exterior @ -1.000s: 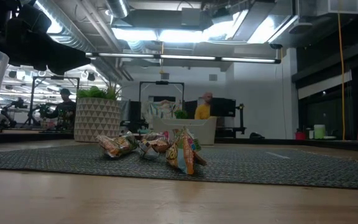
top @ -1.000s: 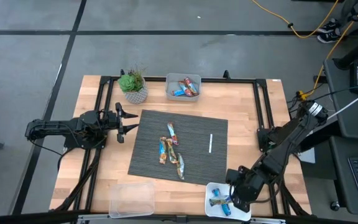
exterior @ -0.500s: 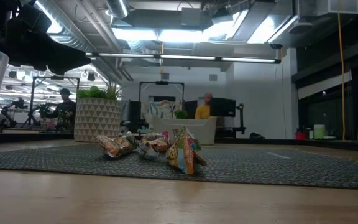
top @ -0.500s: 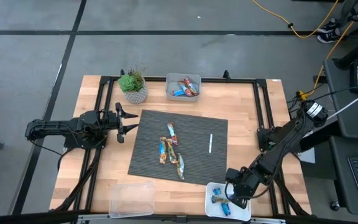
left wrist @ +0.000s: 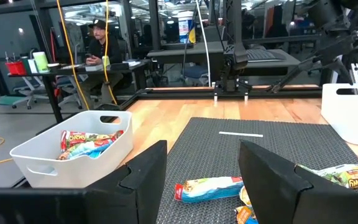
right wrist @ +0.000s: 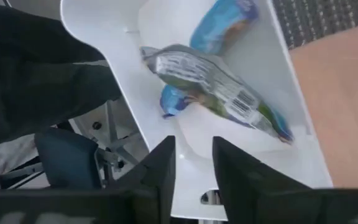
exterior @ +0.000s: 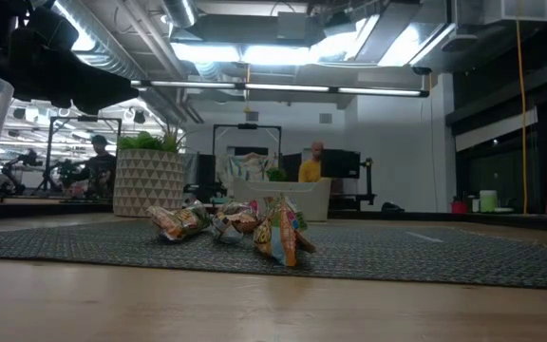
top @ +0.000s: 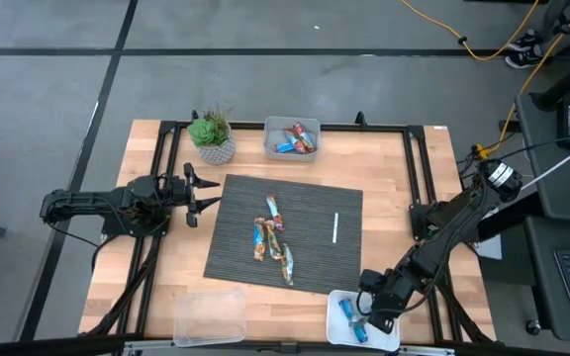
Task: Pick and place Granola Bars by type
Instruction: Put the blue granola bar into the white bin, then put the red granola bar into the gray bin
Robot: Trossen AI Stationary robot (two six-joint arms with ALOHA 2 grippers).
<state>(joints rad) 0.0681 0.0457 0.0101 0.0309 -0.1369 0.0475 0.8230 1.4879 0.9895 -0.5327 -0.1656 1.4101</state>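
Right gripper hangs at the lower right of the high view, over the white bin at the near table edge. Its fingers stand a little apart in the right wrist view and hold nothing; a silver and green bar lies just in front of them on the bin floor, across two blue bars. I judge that this bar is released and the drop is finished.

Granola bars are in three places. Some lie in the white bin under the right gripper. A second white bin, at the upper middle of the high view, holds red and blue bars; the left wrist view shows them with red labels. Still unsorted is a small heap in the middle of the dark mat, several bars touching each other. From the low view their wrappers look crumpled and shiny, gold and orange with some green. A thin white stick lies apart from them on the mat.

A clear container at the lower left seems to hold nothing, so I think the task is about half done.

Left gripper waits at the left edge of the mat, its fingers wide apart and holding nothing. A potted plant stands at the upper left of the table.
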